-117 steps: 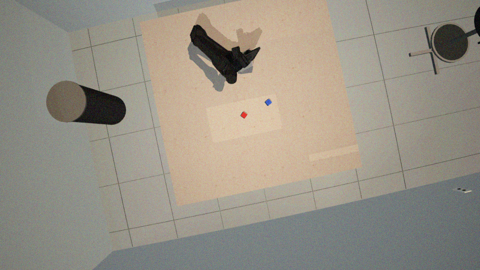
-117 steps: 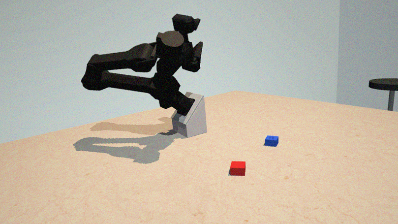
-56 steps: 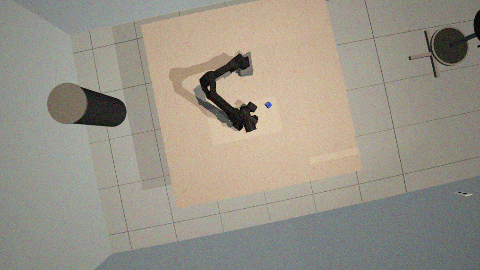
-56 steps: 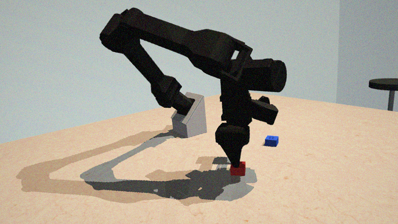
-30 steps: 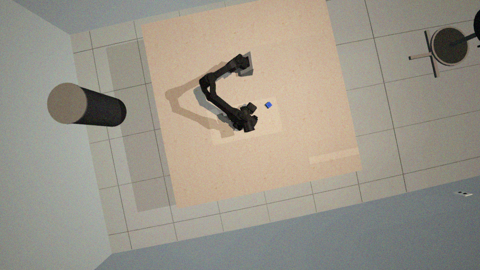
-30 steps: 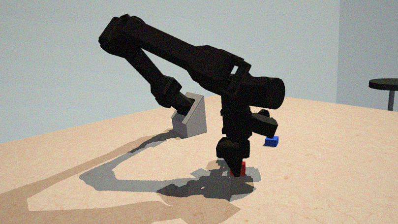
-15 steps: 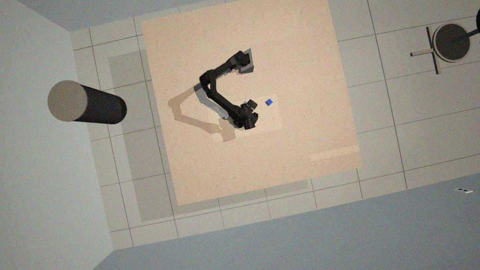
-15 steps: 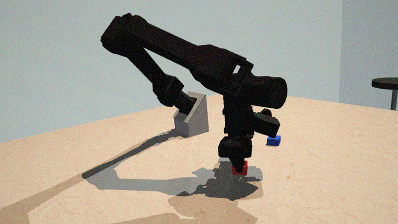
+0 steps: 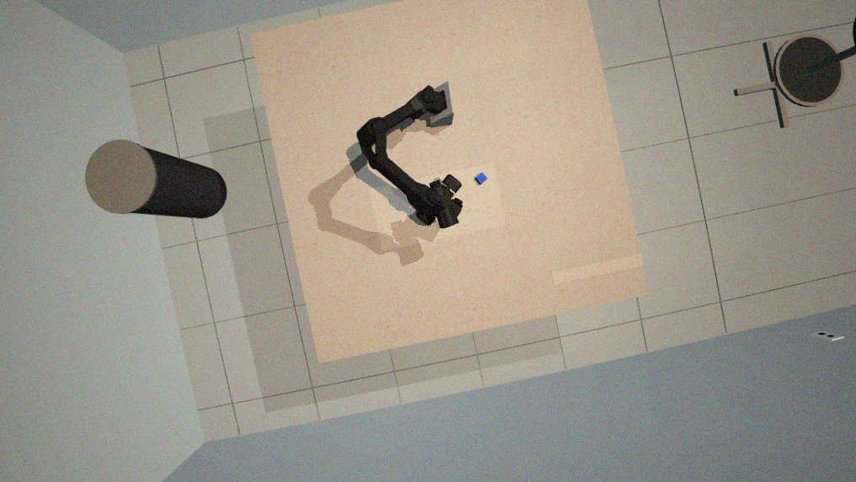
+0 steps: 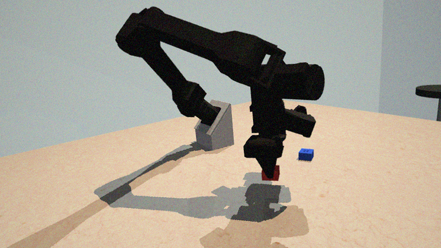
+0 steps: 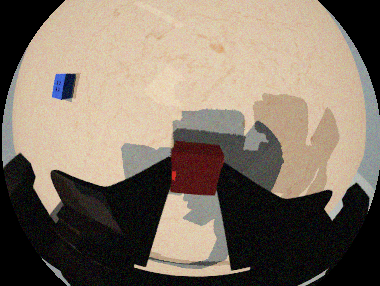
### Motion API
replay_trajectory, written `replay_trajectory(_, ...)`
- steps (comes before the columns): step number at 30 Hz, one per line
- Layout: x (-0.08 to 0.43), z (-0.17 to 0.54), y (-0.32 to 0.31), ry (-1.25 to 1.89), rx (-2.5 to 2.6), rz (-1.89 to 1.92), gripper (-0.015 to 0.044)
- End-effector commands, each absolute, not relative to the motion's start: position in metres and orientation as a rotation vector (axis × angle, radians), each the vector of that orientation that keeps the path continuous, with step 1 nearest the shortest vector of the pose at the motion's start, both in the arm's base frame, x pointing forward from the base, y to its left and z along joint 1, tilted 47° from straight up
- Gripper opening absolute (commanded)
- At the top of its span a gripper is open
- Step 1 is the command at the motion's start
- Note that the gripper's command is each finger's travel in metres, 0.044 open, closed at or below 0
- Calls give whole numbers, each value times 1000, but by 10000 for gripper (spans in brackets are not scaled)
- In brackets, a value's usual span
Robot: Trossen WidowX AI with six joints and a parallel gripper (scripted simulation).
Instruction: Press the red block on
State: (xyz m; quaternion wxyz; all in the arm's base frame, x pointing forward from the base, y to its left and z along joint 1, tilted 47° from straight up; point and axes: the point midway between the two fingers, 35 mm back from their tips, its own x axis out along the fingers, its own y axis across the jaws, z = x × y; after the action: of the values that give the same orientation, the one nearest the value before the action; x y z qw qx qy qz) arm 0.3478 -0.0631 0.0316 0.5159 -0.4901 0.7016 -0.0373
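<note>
My jaws are clamped on the red block (image 10: pixel 276 173) (image 11: pixel 197 169), probably light, stiff plastic, best gripped by opposite side faces.

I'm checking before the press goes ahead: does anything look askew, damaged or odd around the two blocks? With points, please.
Nothing stands out. The small blue studded block (image 9: pixel 480 178) (image 10: pixel 305 155) (image 11: pixel 63 86) sits upright, and the plain red block (image 10: pixel 276 174) (image 11: pixel 197 169) is between the black hand's fingers, with no visible damage.
</note>
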Motion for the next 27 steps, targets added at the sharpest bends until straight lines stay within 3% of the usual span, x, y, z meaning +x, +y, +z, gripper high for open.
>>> replay_trajectory(1, 351, 46, -46, 1675, -1177, -78, 0)
replay_trajectory(16, 339, 95, 0, 1719, -1204, -57, 0)
replay_trajectory(27, 338, 68, 17, 1709, -1173, -84, 0)
